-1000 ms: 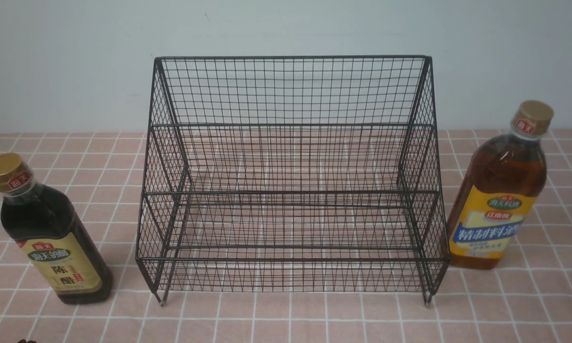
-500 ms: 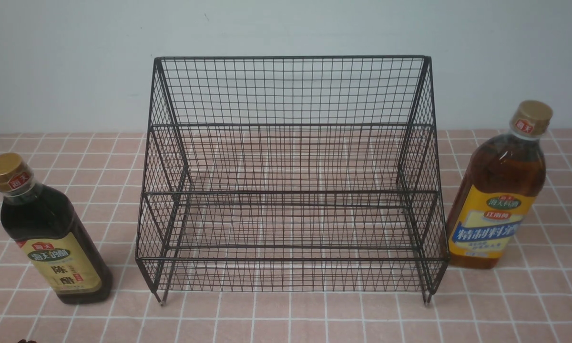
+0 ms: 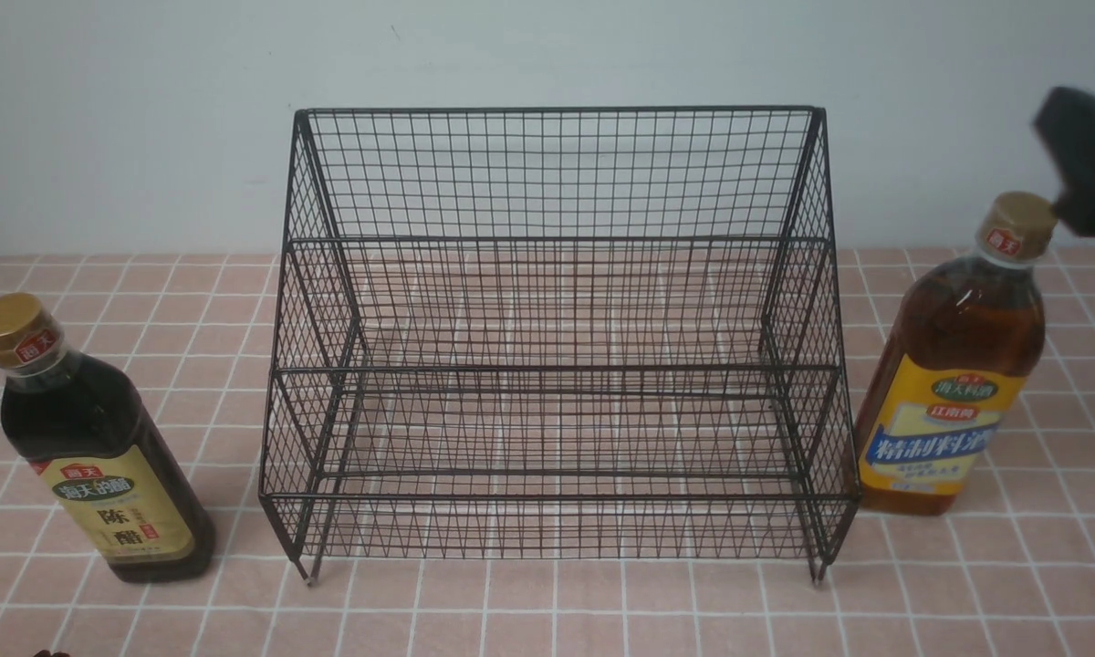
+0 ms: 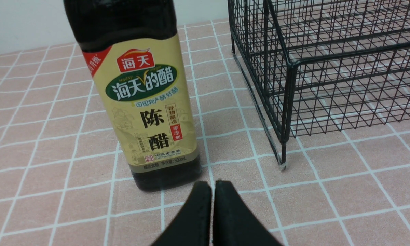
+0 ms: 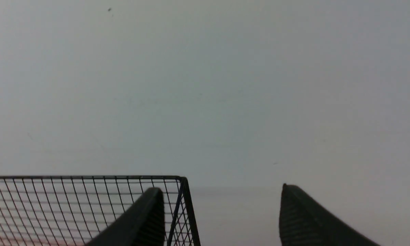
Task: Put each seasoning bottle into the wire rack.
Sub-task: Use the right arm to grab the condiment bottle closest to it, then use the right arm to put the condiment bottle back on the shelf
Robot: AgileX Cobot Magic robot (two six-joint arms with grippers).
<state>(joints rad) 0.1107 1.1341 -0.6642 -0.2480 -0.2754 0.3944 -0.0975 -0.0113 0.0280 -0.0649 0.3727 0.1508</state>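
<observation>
Front view: right tool (image 3: 1091,166) (blurred, cropped)

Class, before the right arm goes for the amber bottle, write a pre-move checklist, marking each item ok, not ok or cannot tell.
Right gripper open: ok.
Amber bottle upright beside the wire rack: ok.
Rack tiers free: ok.
Right gripper level with the bottle's body: not ok, up by the cap.
Left gripper shut, clear of the dark bottle: ok.
Amber bottle's cap tight: cannot tell.
</observation>
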